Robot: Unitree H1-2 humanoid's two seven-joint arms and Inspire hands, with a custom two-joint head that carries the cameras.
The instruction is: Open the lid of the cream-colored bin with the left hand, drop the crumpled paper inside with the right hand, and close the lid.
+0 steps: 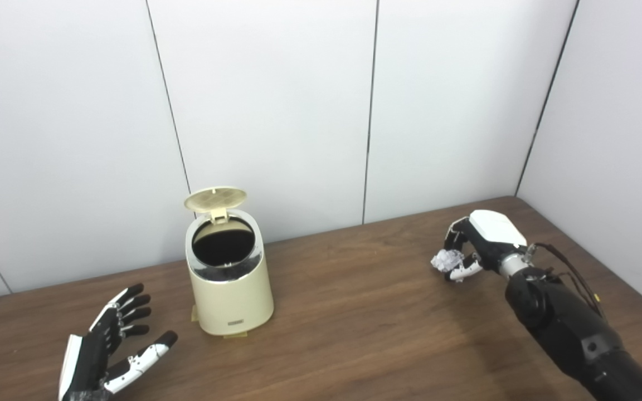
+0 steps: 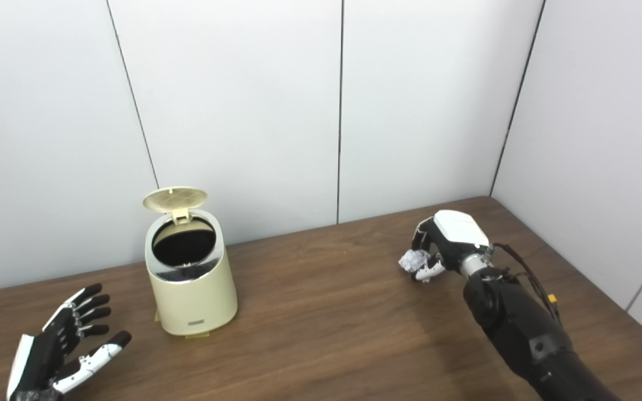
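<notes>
The cream-colored bin [image 1: 230, 289] stands on the wooden table at centre left. Its round lid [image 1: 215, 199] is up, tilted back on its hinge, and the dark inside shows. My left hand [image 1: 110, 345] is open and empty, palm turned toward the bin, low on the table to the left of the bin and apart from it. My right hand [image 1: 477, 245] is far right of the bin, a little above the table, with its fingers closed on the white crumpled paper [image 1: 447, 260]. The same scene shows in the right eye view, with the bin [image 2: 191, 289] and the paper [image 2: 413, 259].
The wooden table [image 1: 354, 312] runs to white wall panels at the back and right. A piece of yellowish tape sticks out at the bin's front base. Bare tabletop lies between the bin and my right hand.
</notes>
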